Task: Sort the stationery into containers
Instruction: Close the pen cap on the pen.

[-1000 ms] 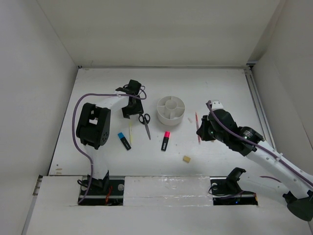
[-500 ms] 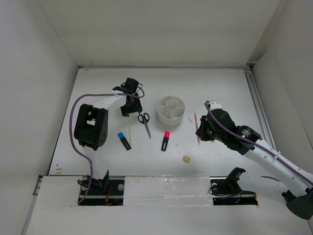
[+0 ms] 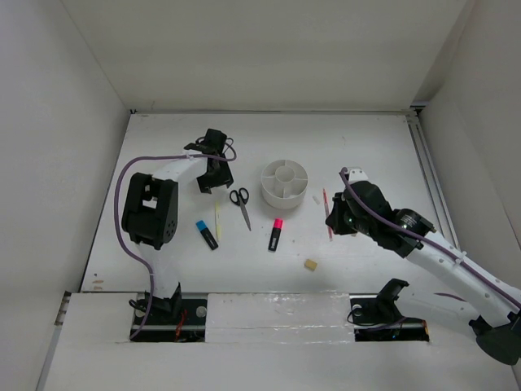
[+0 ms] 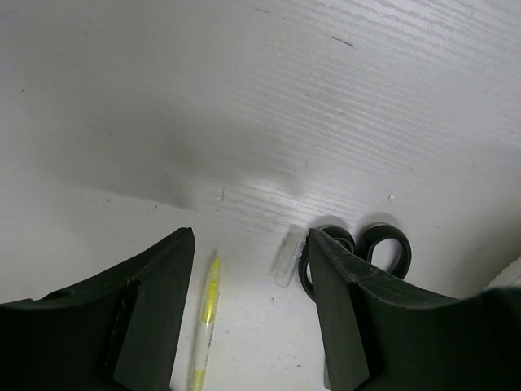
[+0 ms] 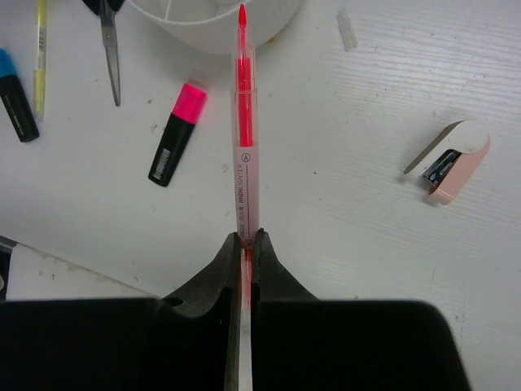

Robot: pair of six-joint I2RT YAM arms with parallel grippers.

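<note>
The round white organiser [image 3: 285,183] stands mid-table. My right gripper [image 3: 338,221] is shut on a thin red pen [image 5: 243,122], which points toward the organiser [image 5: 203,24]; its tip reaches the rim in the right wrist view. My left gripper [image 3: 213,174] is open and empty above the table. In the left wrist view [image 4: 248,236] the yellow pen [image 4: 207,314] and the scissors' black handles [image 4: 383,248] lie below it. Scissors [image 3: 241,204], yellow pen [image 3: 217,218], blue highlighter [image 3: 207,235], pink highlighter [image 3: 276,234] and tan eraser [image 3: 310,265] lie on the table.
A small pink and white item [image 5: 452,159] lies to the right of the red pen. A clear cap [image 4: 285,257] lies beside the scissors' handles, and another [image 5: 348,30] lies right of the organiser. White walls close in the table at left, back and right.
My left gripper has moved a little back and left, away from the scissors. My right gripper has stayed still with the red pen still in it.
</note>
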